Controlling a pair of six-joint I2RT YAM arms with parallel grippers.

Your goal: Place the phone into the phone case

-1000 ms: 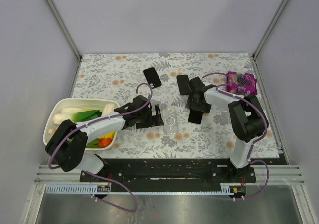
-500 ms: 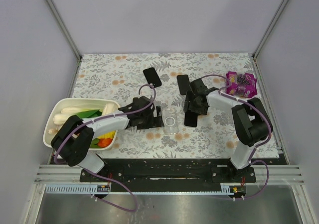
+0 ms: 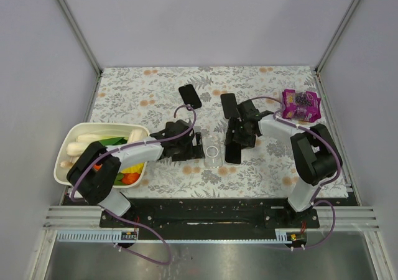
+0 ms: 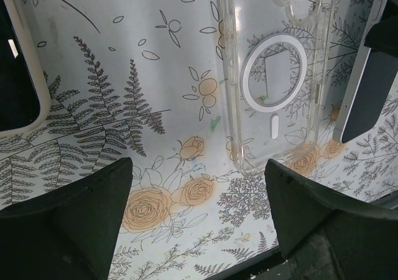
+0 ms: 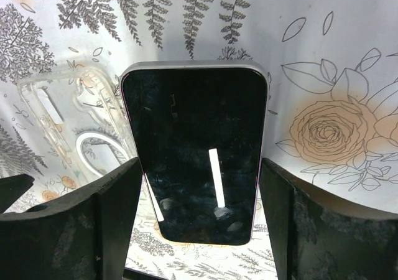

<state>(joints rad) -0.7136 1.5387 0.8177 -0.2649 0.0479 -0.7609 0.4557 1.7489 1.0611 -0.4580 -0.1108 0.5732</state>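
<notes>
The clear phone case (image 3: pixel 213 154) lies flat on the floral table, its white ring showing in the left wrist view (image 4: pixel 277 74) and at the left of the right wrist view (image 5: pixel 68 118). My right gripper (image 3: pixel 239 134) is shut on the black phone (image 5: pixel 196 149), holding it by its long edges, tilted just above the table right of the case. The phone also shows in the top view (image 3: pixel 231 150) and at the right edge of the left wrist view (image 4: pixel 367 99). My left gripper (image 3: pixel 196 144) is open and empty just left of the case (image 4: pixel 199 230).
Two other dark phones lie further back (image 3: pixel 189 96) (image 3: pixel 229 104); one shows at the left edge of the left wrist view (image 4: pixel 15 87). A purple snack packet (image 3: pixel 301 104) lies at the back right. A white bowl (image 3: pixel 79 132) of vegetables stands at the left.
My right gripper has carried the phone leftwards, closer to the clear case. My left gripper has shifted slightly right towards the case's left side.
</notes>
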